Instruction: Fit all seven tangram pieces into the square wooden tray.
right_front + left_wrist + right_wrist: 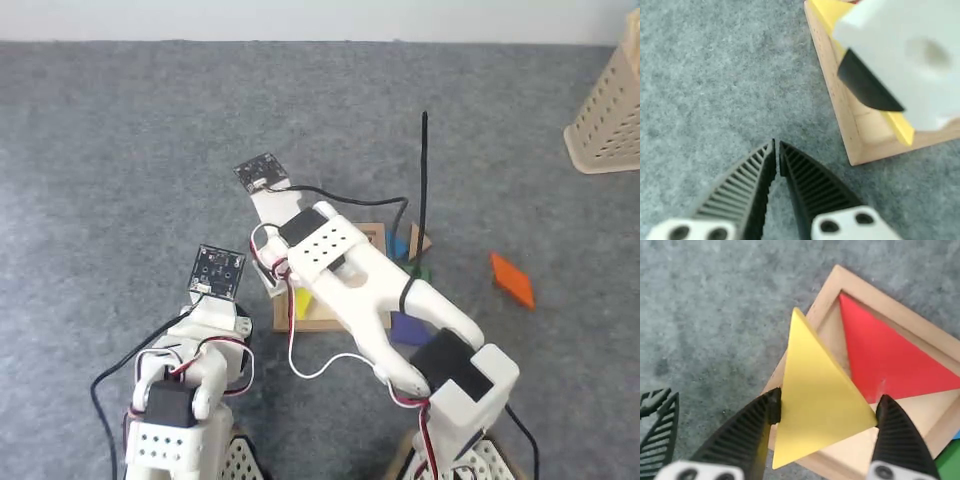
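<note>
Two pincers: both are mine, one on each arm, side by side over the grey carpet [120, 150].
Right pincer [827, 407]: its two black fingers squeeze the yellow triangle [812, 390] — one finger on each side of it.
Yellow triangle: it sits across the rim of the wooden tray [875, 290], close to a corner. Part of it is over the tray and part sticks out over the carpet. I cannot tell if it touches the wood.
Red triangle [885, 360]: it lies flat inside the tray. One side runs along a tray wall and one tip points into the corner by the yellow triangle.
Left pincer [777, 146]: its fingers are pressed together with nothing between them. It hangs above the carpet near another corner of the tray and does not touch it.
My right arm: in the high view it reaches across the tray and hides most of it.
Orange piece [512, 280]: it lies on the carpet, well apart from the tray (a slanted four-sided shape).
Dark blue piece [408, 328]: it is just beside the tray — partly under my right arm.
Basket [610, 110]: cream with lots of little holes, at the far edge of the carpet.
</note>
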Available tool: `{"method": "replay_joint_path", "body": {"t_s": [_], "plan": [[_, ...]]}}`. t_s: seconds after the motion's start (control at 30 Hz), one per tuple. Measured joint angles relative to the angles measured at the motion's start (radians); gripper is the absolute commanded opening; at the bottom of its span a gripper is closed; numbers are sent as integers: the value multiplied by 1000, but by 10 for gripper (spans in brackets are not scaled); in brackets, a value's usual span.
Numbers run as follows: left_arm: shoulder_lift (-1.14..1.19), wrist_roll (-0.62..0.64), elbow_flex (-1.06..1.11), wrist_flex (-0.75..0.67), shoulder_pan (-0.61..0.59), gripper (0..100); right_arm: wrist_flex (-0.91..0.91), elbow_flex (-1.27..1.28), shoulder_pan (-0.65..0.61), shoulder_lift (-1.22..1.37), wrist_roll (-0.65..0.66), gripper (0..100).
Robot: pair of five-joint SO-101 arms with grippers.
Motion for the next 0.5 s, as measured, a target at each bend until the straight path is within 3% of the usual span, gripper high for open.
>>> {"method": "replay_joint_path", "body": {"t_s": [0.5], "plan": [[0, 0, 0, 0, 0, 12, -43, 0, 49, 0, 0, 247]]}}
